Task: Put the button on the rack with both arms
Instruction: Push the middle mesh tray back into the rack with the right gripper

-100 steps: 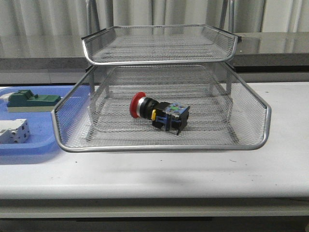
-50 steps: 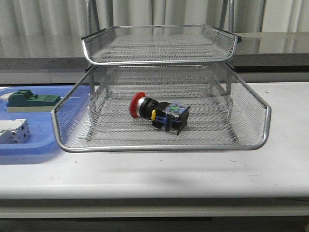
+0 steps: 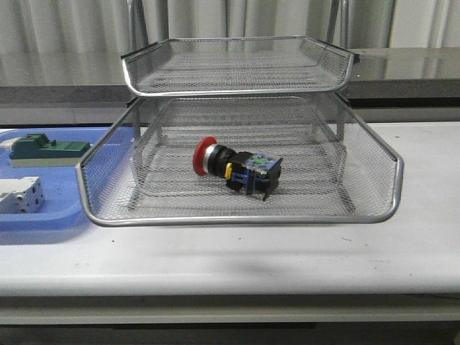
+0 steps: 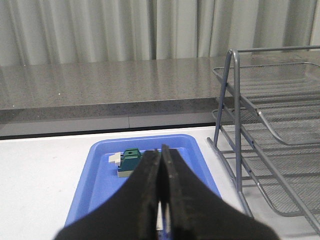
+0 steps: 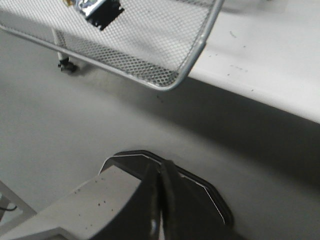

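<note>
The button (image 3: pixel 237 167), red cap and black body with yellow and blue details, lies on its side in the lower tier of the silver wire-mesh rack (image 3: pixel 392 188). A corner of it shows in the right wrist view (image 5: pixel 97 11) through the mesh. Neither arm shows in the front view. My left gripper (image 4: pixel 161 155) is shut and empty, in front of the blue tray (image 4: pixel 95 175), to the left of the rack (image 4: pixel 235 125). My right gripper (image 5: pixel 161 172) is shut and empty, low and away from the rack's corner (image 5: pixel 192 55).
The blue tray (image 3: pixel 68 208) at the left holds a green block (image 3: pixel 47 149) and a white terminal block (image 3: pixel 21 195). The green block also shows in the left wrist view (image 4: pixel 131 160). A grey ledge and curtains stand behind the table.
</note>
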Robot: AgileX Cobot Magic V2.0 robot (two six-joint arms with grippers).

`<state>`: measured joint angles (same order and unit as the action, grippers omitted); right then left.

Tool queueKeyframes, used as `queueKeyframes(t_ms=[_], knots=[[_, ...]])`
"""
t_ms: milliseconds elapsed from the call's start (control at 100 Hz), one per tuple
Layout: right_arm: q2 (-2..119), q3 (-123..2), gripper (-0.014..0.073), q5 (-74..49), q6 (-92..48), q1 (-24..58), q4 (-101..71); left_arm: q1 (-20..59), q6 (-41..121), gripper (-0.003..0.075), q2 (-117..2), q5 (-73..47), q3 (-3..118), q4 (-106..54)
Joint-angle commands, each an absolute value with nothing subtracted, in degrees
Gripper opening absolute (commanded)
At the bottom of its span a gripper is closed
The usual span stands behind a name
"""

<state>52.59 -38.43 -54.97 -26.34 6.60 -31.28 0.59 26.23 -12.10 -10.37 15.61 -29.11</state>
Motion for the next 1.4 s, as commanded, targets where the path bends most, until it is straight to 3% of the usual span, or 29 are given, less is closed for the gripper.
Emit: queueKeyframes(t_ms=[0, 460, 670, 1110, 1390], knots=[[55.45, -40.21, -0.0064, -52.27, -30.75, 8.93, -34.13, 0.45, 25.76, -0.0020, -12.54, -6.14, 17.21, -29.93], [72.95, -40.21, -0.0059, -30.28, -41.98, 34.59, -29.19, 0.45, 25.76, -0.0020, -12.54, -6.14, 17.21, -29.93], [79.60, -40.21, -0.0059, -16.42, -41.98, 42.10, -25.15, 0.45, 25.76, -0.0020, -12.54, -6.14, 17.21, -29.93], [86.04, -40.65, -0.0059, 0.00, -42.03, 44.12, -24.13, 0.45, 25.76, -0.0020, -12.54, -6.14, 17.21, -29.93], [92.74, -48.88, -0.0059, 1.55, -42.03, 40.50, -22.98, 0.45, 25.76, -0.0020, -12.54, -6.14, 17.21, -29.93]])
